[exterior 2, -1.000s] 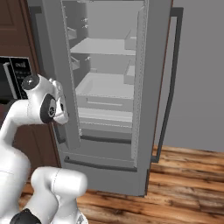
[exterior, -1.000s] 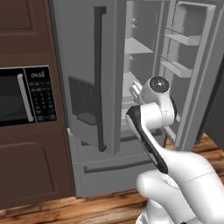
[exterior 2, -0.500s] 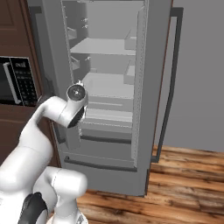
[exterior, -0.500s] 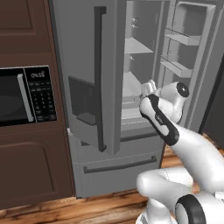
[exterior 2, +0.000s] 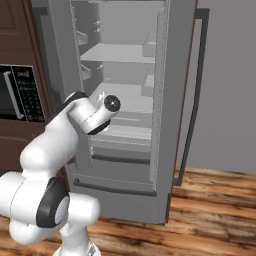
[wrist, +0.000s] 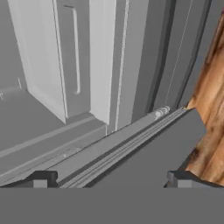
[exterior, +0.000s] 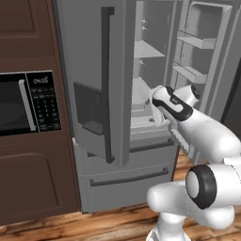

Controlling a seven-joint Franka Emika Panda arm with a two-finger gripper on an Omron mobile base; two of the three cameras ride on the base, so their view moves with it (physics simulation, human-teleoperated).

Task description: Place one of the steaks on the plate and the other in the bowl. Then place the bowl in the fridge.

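The fridge stands before me with its left door partly open and its right door swung open, bare shelves inside. My hand hangs in front of the open compartment at lower-shelf height, seen also as the white wrist. My gripper is open, its fingertips far apart with nothing between them, and it looks at the fridge's inner wall and lower sill. The steaks, the plate and the bowl are out of view.
A black-fronted microwave sits in brown cabinets left of the fridge. The open right door carries bins and juts out at the right; its dark handle stands over the wooden floor. Two drawers close the fridge's bottom.
The arm has folded lower and the hand has swung right, toward the open fridge compartment. The gripper has stayed open and empty. The fridge doors have not moved.
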